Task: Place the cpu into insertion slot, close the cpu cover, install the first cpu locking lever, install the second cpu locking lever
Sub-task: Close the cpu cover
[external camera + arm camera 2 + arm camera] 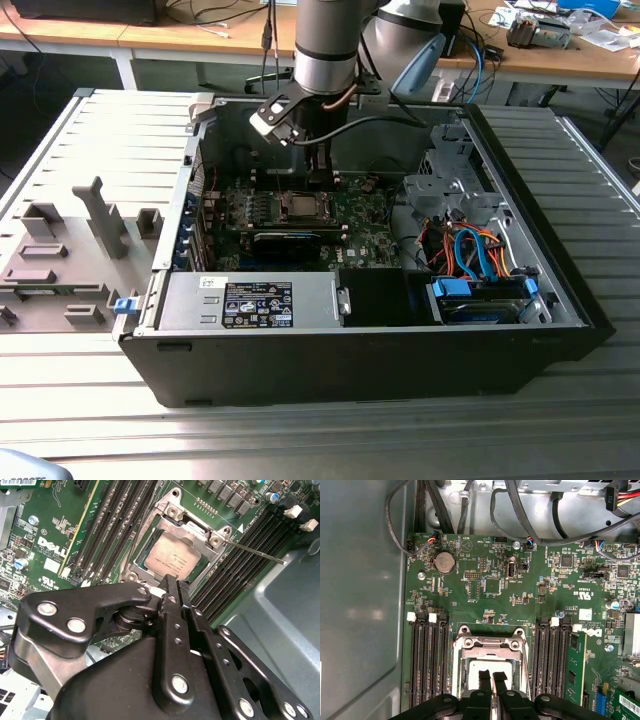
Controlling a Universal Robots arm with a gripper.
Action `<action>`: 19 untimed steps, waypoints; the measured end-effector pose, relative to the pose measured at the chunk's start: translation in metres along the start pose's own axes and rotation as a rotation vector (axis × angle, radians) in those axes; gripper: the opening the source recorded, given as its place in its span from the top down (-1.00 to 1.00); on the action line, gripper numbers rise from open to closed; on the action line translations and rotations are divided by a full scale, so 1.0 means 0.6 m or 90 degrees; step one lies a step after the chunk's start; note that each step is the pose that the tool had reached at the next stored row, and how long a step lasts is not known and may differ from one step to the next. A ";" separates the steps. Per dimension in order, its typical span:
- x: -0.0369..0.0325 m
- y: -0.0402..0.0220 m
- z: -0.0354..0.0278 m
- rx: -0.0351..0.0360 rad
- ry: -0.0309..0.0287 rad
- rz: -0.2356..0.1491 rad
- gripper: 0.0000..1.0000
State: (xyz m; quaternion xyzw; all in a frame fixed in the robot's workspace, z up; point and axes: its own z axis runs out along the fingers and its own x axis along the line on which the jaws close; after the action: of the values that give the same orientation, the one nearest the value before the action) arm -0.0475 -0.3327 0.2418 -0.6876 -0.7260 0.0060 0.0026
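Gripper [492, 679]: fingers drawn nearly together, thin slit between, tips just over cpu [170, 560] | cpu: seated in slot [172, 512], cover [192, 529] lying flat around it | lever [255, 552]: thin rod angled out over memory slots [237, 572] | board [490, 587]: inside open case [350, 360], centre of the exterior view.
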 end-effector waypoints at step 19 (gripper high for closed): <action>0.001 -0.009 0.016 0.0000 0.0000 0.001 0.67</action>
State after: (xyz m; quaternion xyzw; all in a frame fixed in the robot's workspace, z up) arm -0.0533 -0.3327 0.2325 -0.6881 -0.7256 0.0060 0.0026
